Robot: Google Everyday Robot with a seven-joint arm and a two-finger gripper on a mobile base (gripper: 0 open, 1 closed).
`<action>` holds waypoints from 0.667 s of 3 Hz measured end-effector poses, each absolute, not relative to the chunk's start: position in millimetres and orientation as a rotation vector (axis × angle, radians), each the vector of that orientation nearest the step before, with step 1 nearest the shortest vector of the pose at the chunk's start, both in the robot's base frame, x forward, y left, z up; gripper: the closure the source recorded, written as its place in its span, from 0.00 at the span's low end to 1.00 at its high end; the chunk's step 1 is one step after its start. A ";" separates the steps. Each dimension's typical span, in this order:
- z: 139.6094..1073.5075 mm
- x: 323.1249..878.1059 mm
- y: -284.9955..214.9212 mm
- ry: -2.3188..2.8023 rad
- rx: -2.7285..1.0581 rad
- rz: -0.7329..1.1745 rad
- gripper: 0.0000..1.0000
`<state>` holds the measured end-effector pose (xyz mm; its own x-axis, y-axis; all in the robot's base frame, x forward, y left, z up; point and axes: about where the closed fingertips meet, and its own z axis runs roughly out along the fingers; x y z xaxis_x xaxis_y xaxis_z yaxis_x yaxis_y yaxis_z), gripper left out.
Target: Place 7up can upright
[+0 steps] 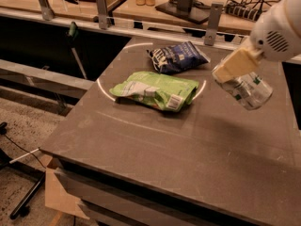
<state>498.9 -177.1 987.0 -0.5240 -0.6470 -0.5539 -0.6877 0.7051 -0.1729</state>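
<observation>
Gripper (233,66): at right, above table (155,147), clamped on 7up can (248,92).
Attitude: airborne, tilted; needs righting before set-down.
Bags: green bag (157,91) and blue bag (178,57) lie centre-left, well apart from can.

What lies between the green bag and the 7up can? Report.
Camera view: only bare tabletop with a white arc; the gripper holds the 7up can above it.
</observation>
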 end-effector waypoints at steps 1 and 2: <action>977.2 513.7 -204.8 2.108 -0.908 0.219 1.00; 952.5 522.2 -198.5 1.971 -0.846 0.348 1.00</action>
